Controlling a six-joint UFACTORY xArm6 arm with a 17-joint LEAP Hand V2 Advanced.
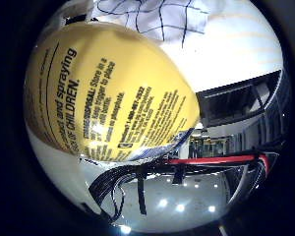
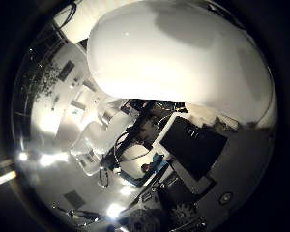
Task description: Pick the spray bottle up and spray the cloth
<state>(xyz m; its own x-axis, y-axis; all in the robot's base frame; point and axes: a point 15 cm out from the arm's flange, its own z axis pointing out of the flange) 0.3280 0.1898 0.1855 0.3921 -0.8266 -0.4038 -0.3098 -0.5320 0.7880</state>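
Note:
The spray bottle (image 1: 103, 88) fills much of the right little finger side palm view, so it is close against the palm. It has a yellow label with black print on a white body. The right thumb side palm view shows a smooth white rounded surface (image 2: 184, 58) close to the palm, apparently the bottle's body. A white cloth with thin dark grid lines (image 1: 157, 18) lies beyond the bottle on a white surface. A geared part of my hand (image 2: 188, 215) shows at the edge of the thumb side view.
Beyond the bottle the room shows: bright ceiling lights (image 1: 177, 205), a red bar (image 1: 221, 158), a dark screen or panel (image 2: 193, 145) and desks with equipment (image 2: 97, 145).

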